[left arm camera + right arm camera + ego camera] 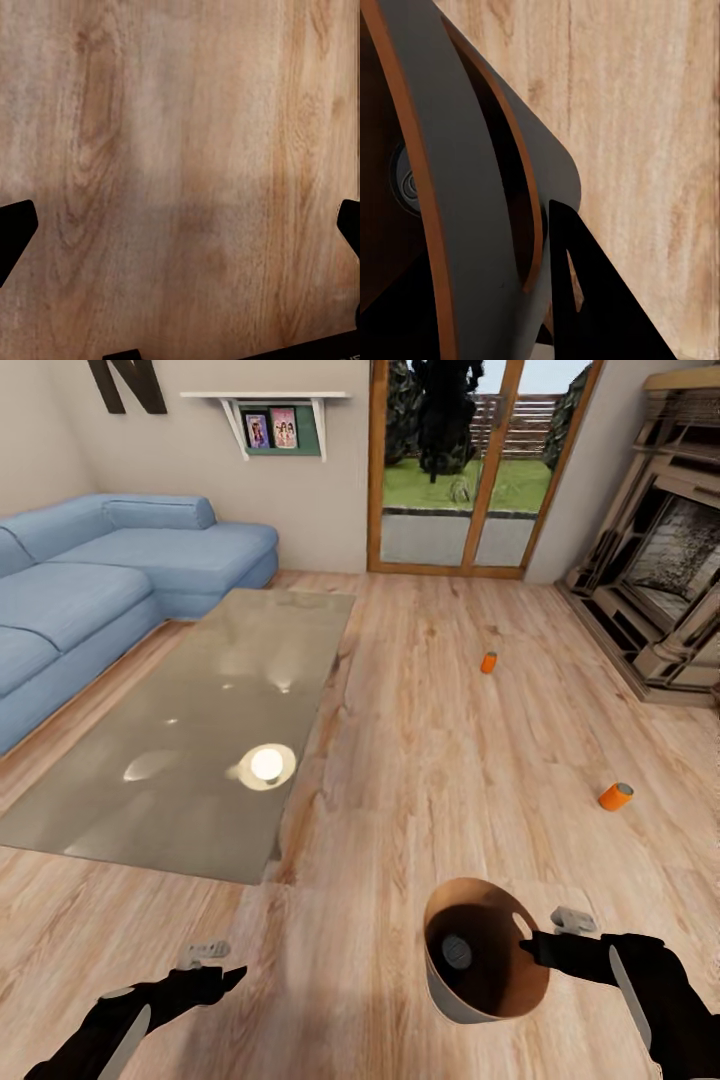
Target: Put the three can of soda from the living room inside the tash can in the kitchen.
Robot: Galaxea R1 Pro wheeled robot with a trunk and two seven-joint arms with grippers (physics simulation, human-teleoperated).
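While the right gripper clamps the tash can rim at three o'clock, one can inside, two orange cans lie ahead; light, rigid, slippery, best pinched mid-body. Left gripper hangs spread, empty.

- Pale wood plank floor carries everything here.
- One orange can stands mid-floor, toward the glass door.
- Second orange can stands upright, nearer the fireplace side.
- Low table stands beside the sofa.
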